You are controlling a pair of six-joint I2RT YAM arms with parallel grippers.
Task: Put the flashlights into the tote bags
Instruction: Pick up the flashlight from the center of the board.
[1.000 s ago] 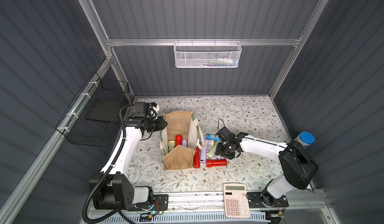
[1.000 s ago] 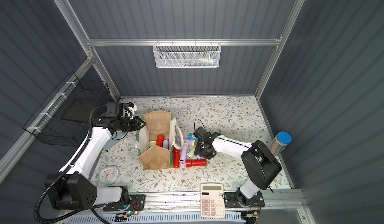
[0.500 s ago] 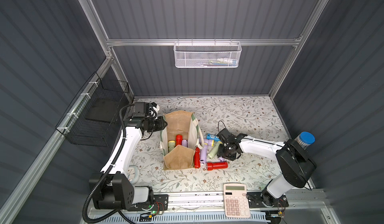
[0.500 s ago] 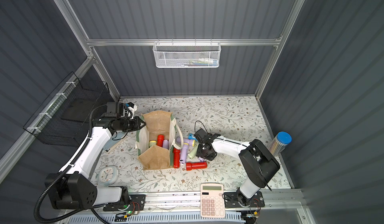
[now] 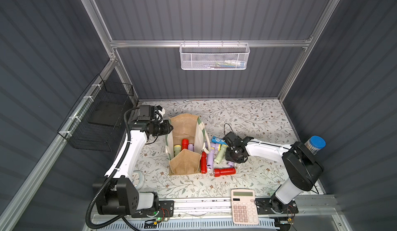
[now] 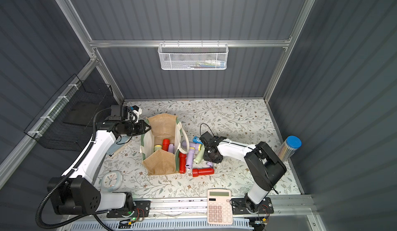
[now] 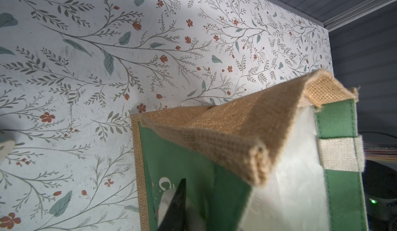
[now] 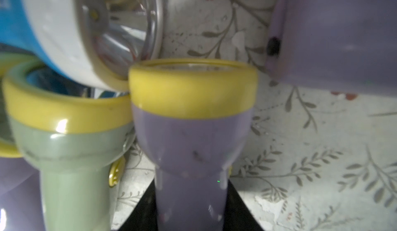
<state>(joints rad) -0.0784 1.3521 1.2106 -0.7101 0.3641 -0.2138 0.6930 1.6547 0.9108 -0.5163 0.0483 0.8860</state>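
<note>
The tote bag [image 5: 184, 165] stands open left of centre, tan jute with green-and-white sides. Inside it lie three flashlights: pale green [image 5: 177, 149], red [image 5: 184, 144] and lilac [image 5: 190, 147]. My left gripper [image 5: 169, 128] is shut on the bag's left wall; one black finger [image 7: 178, 204] lies against the green panel [image 7: 193, 176]. Right of the bag lie several flashlights: red [image 5: 203, 162], lilac [image 5: 210, 158], pale green [image 5: 220, 154], blue [image 5: 218, 140] and red [image 5: 224, 172]. My right gripper [image 8: 190, 206] is shut on the handle of a lilac flashlight [image 8: 191, 137] with a yellow ring, low over the table.
A pink calculator [image 5: 243, 206] lies at the front edge. A round clock [image 6: 111, 180] sits by the left arm's base. A clear pencil tube with a blue lid [image 5: 314, 145] stands at the right wall. A black wire basket [image 5: 96, 124] hangs on the left wall, a white one [image 5: 214, 57] on the back wall.
My right gripper has dropped lower into the pile and shut on the lilac flashlight. The loose red flashlight has rolled slightly toward the front. The left arm has not moved.
</note>
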